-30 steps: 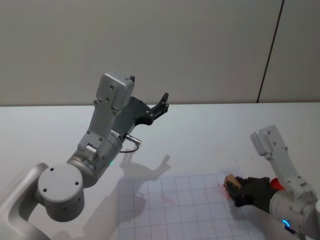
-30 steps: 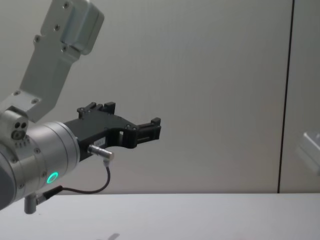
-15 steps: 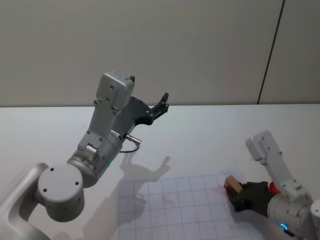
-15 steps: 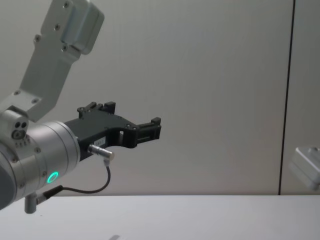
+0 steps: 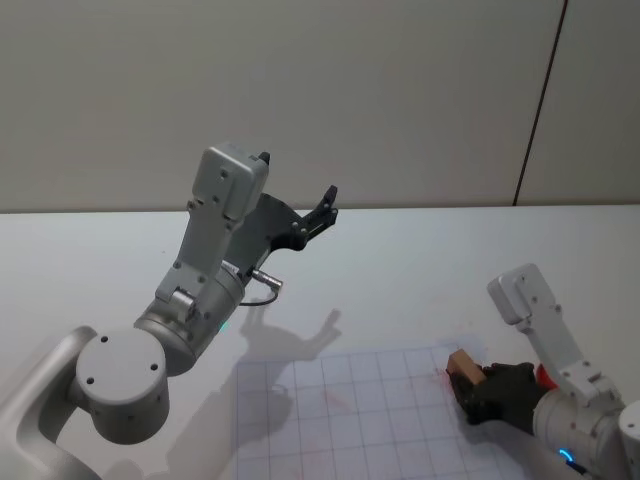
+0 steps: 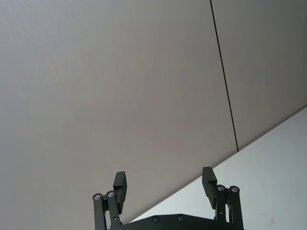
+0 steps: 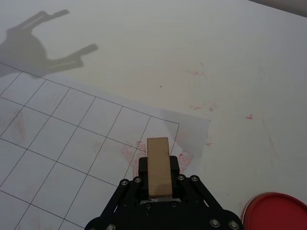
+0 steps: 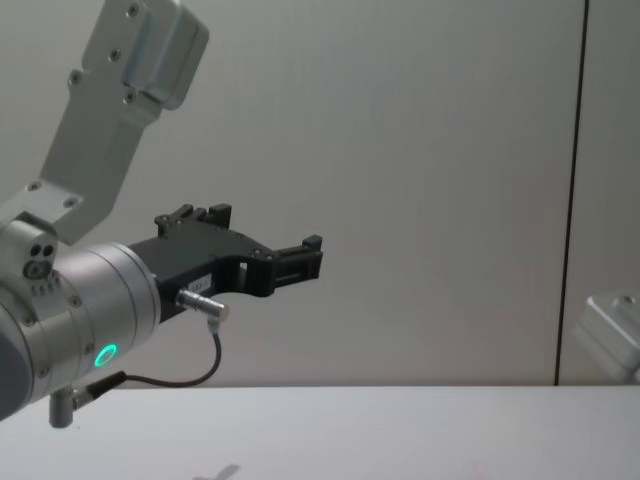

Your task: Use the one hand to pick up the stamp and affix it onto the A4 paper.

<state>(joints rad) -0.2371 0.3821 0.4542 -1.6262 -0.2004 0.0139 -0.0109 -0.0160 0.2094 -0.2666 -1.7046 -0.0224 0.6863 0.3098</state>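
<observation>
Bare white tabletop (image 5: 420,270) stretches from 12 to 2 o'clock beyond the gridded paper (image 5: 340,410), the raised left gripper (image 5: 298,178) and its arm block the 10 to 11 o'clock side, and a red round pad (image 7: 276,211) sits just off the paper's 3 o'clock corner, near the right gripper (image 5: 472,385).

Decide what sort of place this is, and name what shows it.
Probably a robotics test bench: a white table against plain wall panels, gridded paper smudged with red prints near a red ink pad, the right tool gripping a wooden stamp, the left tool raised, open.
</observation>
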